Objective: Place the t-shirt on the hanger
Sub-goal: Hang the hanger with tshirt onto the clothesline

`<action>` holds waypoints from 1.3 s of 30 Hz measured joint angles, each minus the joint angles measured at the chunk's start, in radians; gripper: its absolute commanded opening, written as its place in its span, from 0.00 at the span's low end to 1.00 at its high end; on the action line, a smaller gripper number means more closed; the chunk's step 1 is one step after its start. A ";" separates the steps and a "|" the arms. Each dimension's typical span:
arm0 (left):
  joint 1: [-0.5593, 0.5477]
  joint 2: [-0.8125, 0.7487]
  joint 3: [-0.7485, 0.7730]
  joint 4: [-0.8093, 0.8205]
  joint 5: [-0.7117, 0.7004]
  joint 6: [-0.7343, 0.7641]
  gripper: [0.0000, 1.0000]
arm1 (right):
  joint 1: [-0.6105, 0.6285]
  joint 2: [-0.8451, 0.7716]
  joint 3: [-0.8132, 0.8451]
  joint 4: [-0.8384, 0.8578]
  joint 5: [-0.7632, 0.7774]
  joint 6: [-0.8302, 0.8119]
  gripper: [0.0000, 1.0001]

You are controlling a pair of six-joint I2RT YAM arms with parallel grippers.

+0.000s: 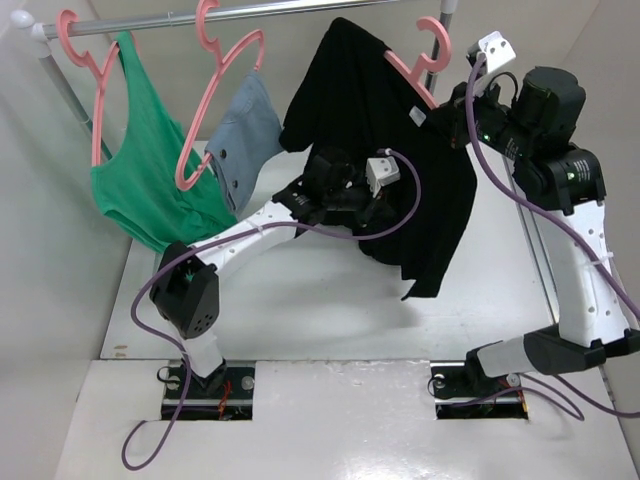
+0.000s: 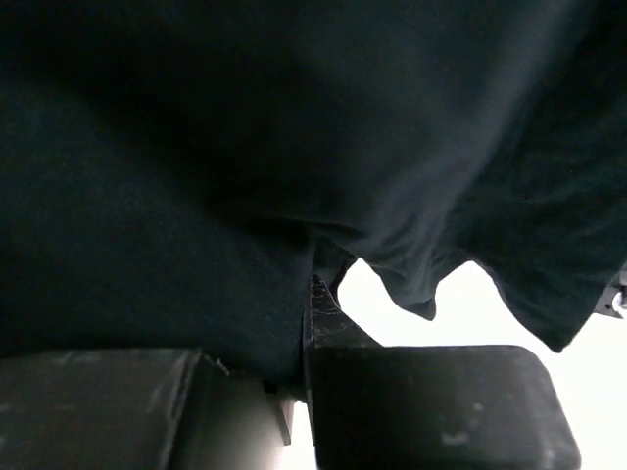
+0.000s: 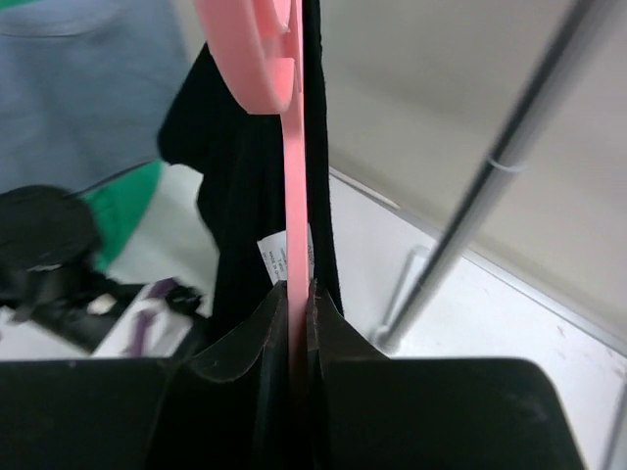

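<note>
Top external view shows the black soft cloth t-shirt (image 1: pixel 400 190) hanging above the white table (image 1: pixel 300 300), draped over the thin pink plastic hanger (image 1: pixel 410 72). One bare arm of the hanger and its curved hook stick out at the shirt's upper right, near the grey metal rail (image 1: pixel 250 12); whether the hook sits on the rail I cannot tell. The right gripper (image 1: pixel 447 108) is clamped on that pink arm, fingers flat against the plastic, with the white neck label (image 3: pixel 267 260) just behind. The left gripper (image 1: pixel 345 195) is pinched on a fold of black cloth lower on the shirt's left side. The step looks like seating the shirt over the hanger's hidden arm. To do it well, the right should hold the hanger level while the left draws the cloth gently down and outward, so the shoulder settles over the arm's end rather than bunching or pulling the hanger askew.
</note>
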 measured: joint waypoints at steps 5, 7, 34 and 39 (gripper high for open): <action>-0.007 -0.008 -0.030 -0.012 0.009 0.075 0.00 | -0.002 0.035 0.028 0.006 0.099 0.000 0.00; -0.014 -0.022 -0.051 -0.035 0.008 0.124 0.00 | -0.003 0.069 0.078 0.009 0.116 -0.001 0.00; 0.006 -0.188 -0.114 -0.208 -0.143 0.259 0.69 | -0.006 0.387 0.288 0.218 0.246 0.000 0.00; 0.006 -0.203 -0.128 -0.210 -0.157 0.268 0.69 | 0.005 0.388 0.230 0.277 0.249 0.006 0.00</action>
